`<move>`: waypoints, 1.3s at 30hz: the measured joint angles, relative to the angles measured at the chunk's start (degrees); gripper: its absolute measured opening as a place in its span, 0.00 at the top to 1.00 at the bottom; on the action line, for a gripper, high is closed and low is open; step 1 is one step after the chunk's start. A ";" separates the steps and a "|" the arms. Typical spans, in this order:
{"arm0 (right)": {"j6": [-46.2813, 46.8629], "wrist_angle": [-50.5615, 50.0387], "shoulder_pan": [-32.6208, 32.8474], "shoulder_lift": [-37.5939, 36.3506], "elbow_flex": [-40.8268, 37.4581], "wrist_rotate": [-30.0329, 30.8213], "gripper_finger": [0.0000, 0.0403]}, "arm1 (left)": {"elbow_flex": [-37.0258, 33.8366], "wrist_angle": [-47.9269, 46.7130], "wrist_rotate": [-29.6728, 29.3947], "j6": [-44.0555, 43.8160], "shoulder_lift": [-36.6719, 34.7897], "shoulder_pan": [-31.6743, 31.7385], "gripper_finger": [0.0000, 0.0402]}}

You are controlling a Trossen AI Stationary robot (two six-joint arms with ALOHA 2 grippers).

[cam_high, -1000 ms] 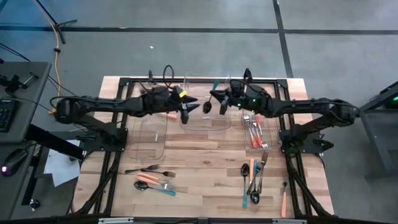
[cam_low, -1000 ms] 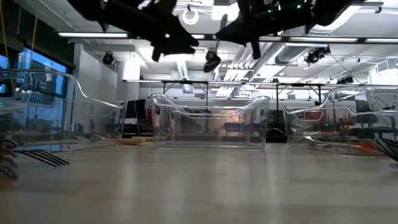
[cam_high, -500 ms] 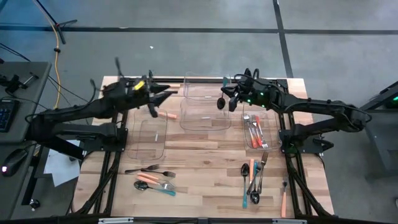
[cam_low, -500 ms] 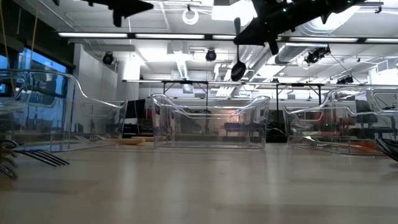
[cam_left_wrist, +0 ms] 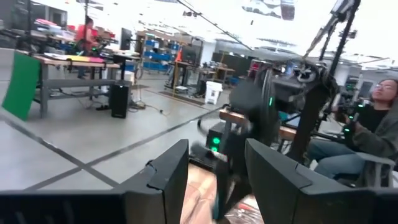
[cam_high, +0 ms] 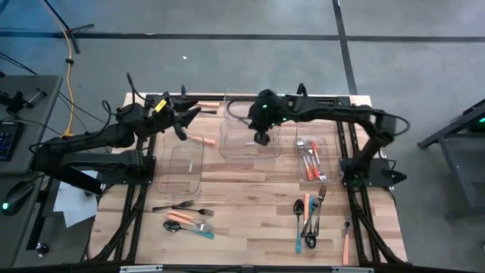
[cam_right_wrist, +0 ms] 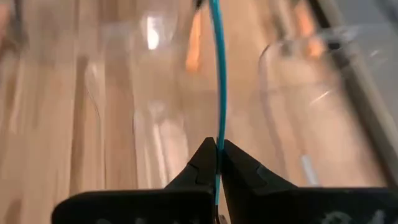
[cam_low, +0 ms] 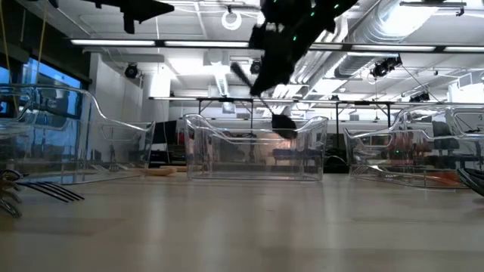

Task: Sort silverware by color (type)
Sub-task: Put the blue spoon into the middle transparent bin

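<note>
Right gripper (cam_right_wrist: 217, 155) pinching teal-handled spoon (cam_right_wrist: 217, 74), hanging above middle bin (cam_high: 250, 136); handle runs straight out from fingertips. Left gripper (cam_left_wrist: 214, 180) spread, empty, beside bin.

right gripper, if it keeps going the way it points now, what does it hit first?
Probably the middle clear bin. The right gripper is shut on a teal-handled spoon and points down over that bin, spoon bowl at its rim in the low view. Depth is unclear, so the spoon would likely meet the bin floor first.

no readable text, label, brand, number or sign shows in any view.
</note>
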 joint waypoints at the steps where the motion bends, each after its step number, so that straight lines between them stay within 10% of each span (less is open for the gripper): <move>1: -0.81 -0.97 0.00 1.67 0.71 -0.18 1.00 | 0.00 0.00 -0.27 0.00 0.00 0.00 0.63; 30: -1.40 0.10 0.50 16.03 1.88 -2.97 1.00 | 0.00 0.02 -0.53 0.00 0.00 0.02 0.63; 39: 0.91 0.26 1.03 16.03 1.86 -2.95 0.70 | 0.00 0.03 -0.53 0.00 0.00 0.00 0.63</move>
